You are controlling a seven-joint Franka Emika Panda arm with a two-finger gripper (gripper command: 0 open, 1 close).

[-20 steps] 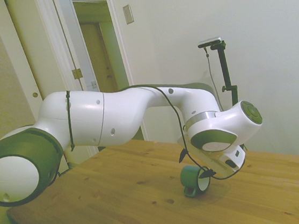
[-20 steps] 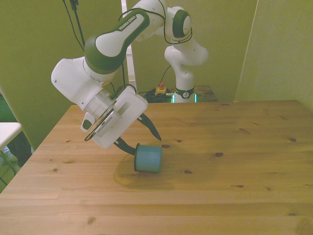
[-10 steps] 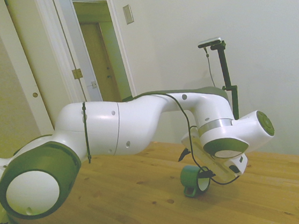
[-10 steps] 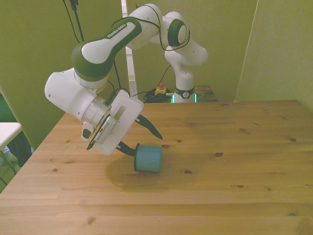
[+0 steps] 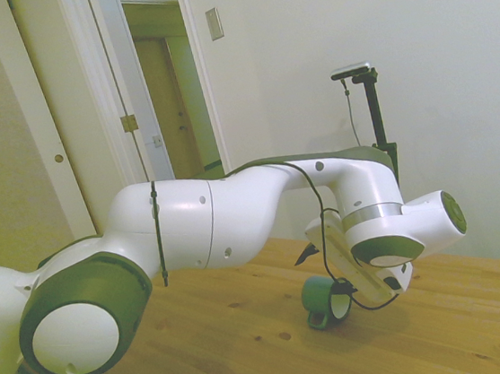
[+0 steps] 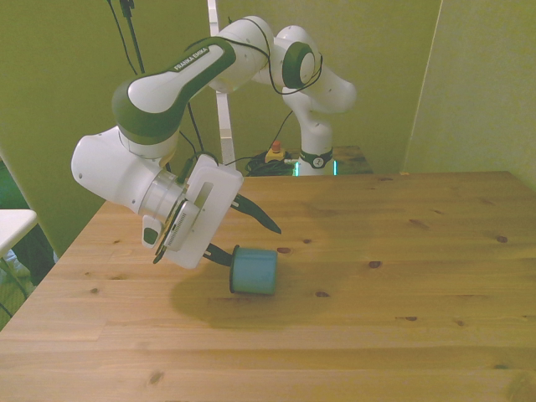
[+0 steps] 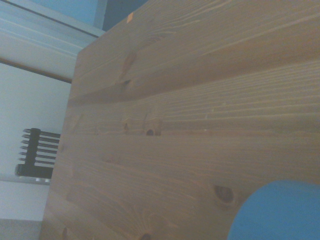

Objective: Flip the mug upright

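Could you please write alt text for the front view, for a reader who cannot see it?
A small blue mug lies on its side on a wooden table. A white robot arm's open claw reaches it from the front view's left, one dark finger at the mug's end, the other above it.

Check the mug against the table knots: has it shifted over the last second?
No. In the front view the mug lies on its side at the same spot beside the dark knot in the table.

One mug (image 6: 254,270) lies on one wooden worktop (image 6: 402,276). One white arm (image 6: 180,75) carries one claw (image 6: 244,239) with two dark fingers (image 6: 260,218). One red button (image 6: 274,151) sits behind the worktop's far edge.
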